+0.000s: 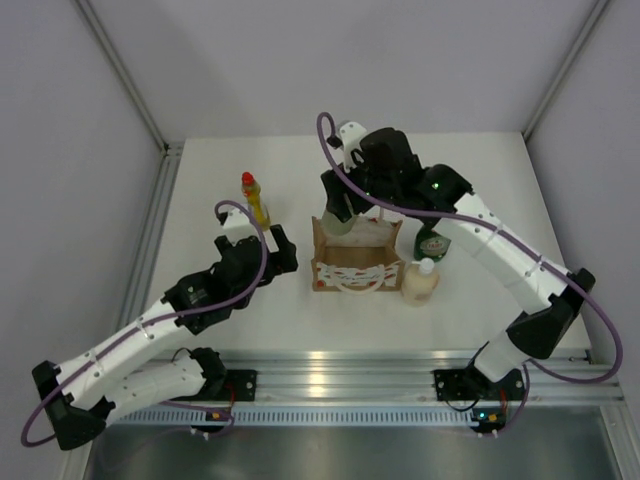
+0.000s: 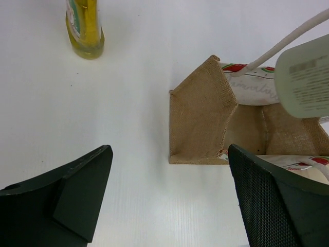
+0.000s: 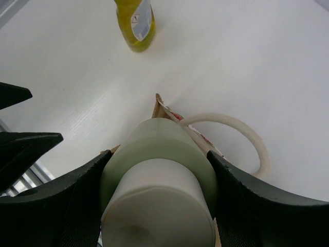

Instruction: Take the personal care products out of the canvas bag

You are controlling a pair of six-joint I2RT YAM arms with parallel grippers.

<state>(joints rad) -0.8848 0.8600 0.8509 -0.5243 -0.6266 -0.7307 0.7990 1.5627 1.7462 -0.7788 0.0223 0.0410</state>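
The canvas bag point(image 1: 355, 262) stands at mid-table, its tan side and open top showing in the left wrist view point(image 2: 203, 118). My right gripper point(image 1: 340, 205) is shut on the pale grey-green cylinder point(image 1: 338, 224) and holds it upright over the bag's far left corner. The right wrist view shows both jaws pressed on the cylinder point(image 3: 159, 175). It also shows in the left wrist view point(image 2: 303, 77). My left gripper point(image 1: 277, 255) is open and empty, just left of the bag point(image 2: 169, 206). The yellow bottle point(image 1: 256, 200), dark green bottle point(image 1: 434, 243) and cream bottle point(image 1: 420, 283) stand on the table outside the bag.
The bag's cream rope handle point(image 3: 247, 139) loops out beside the cylinder. The yellow bottle point(image 2: 85, 31) stands beyond my left gripper and shows in the right wrist view point(image 3: 136, 25). A metal rail point(image 1: 330, 375) runs along the table's near edge.
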